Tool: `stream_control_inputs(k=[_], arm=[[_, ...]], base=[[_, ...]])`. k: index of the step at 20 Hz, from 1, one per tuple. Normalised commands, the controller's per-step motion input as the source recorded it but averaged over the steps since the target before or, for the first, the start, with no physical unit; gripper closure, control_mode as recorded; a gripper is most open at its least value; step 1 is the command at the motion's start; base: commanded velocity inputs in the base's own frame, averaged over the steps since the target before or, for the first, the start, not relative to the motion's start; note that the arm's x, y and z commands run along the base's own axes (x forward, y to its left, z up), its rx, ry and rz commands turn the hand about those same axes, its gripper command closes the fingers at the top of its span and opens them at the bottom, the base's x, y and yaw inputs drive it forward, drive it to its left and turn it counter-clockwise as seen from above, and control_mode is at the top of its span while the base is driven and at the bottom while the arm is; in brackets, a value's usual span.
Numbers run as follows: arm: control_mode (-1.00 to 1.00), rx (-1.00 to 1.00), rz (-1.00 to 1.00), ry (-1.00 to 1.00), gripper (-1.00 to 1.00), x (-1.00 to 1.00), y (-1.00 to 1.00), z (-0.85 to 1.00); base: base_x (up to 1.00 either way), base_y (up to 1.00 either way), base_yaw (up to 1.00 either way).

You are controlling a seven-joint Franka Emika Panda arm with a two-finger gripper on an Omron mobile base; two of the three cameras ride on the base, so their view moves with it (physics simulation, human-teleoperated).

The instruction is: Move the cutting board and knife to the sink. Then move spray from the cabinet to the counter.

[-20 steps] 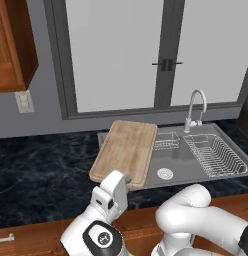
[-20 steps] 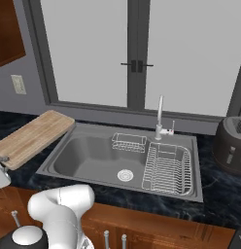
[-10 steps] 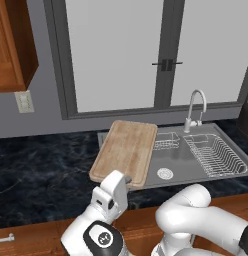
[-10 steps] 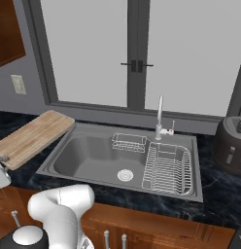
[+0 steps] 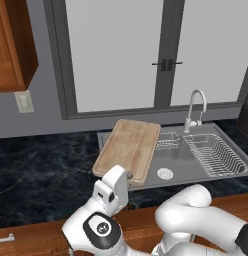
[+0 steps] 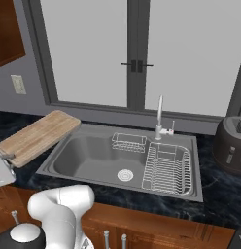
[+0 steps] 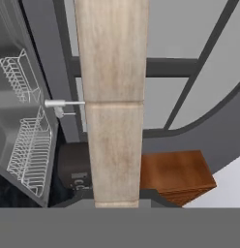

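The cutting board [image 5: 129,147], a light-tan wooden rectangle with rounded corners, is lifted at a tilt above the left rim of the sink [image 5: 178,157], its far end reaching over the basin. The gripper [image 5: 127,176] pinches the board's near edge, fingers pressed tight against the wood. From the right base view the board [image 6: 37,136] hangs over the black counter [image 6: 224,192] and the sink's left edge. A curved faucet [image 5: 195,107] stands behind the basin, a wire dish rack [image 6: 167,168] sits inside it, and a dark toaster [image 6: 232,145] rests at the right.
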Motion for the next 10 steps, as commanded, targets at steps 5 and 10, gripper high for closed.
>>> stream_control_inputs(k=[5, 10], arm=[[-1.0, 0.1, -0.17, 0.0, 1.0, 0.47, 0.0, -0.05], [-1.0, 0.08, -0.26, 0.02, 1.0, 0.54, 0.0, -0.08]], base=[[0.0, 0.0, 0.0], [0.0, 0.0, 0.0]])
